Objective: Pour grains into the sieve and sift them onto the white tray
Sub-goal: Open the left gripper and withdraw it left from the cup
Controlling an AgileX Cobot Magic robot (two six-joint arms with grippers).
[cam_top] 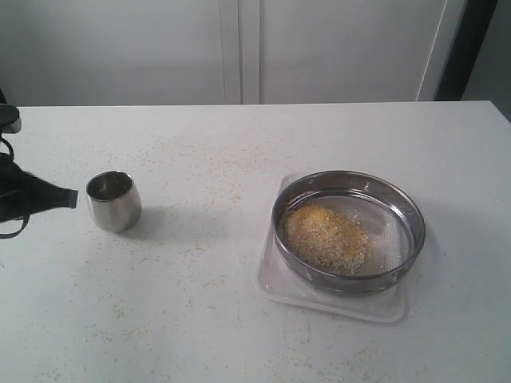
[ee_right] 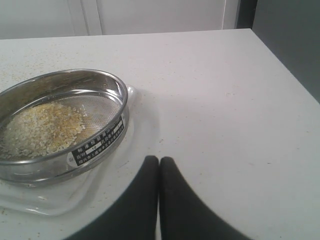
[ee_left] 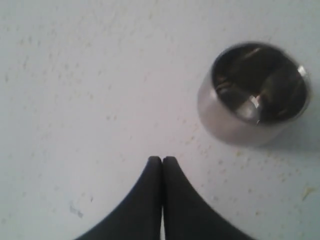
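Resting nearest, the flat glossy white rectangular tray (cam_top: 351, 307) underlies the wide round stainless-steel mesh sieve (cam_top: 357, 178), so siftings should land on it. Mixed yellow-beige grains (cam_top: 327, 237) lie heaped inside; pouring judged done, sifting pending. The small rounded steel cup (cam_top: 113, 202) stands upright on the white desk (cam_top: 239, 144). Left pincer (ee_left: 162, 160) beside the cup and right pincer (ee_right: 159, 160) near the sieve are both closed, gripping nothing.

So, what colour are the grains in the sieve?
The grains are yellow mixed with whitish beige, best seen in the exterior view.
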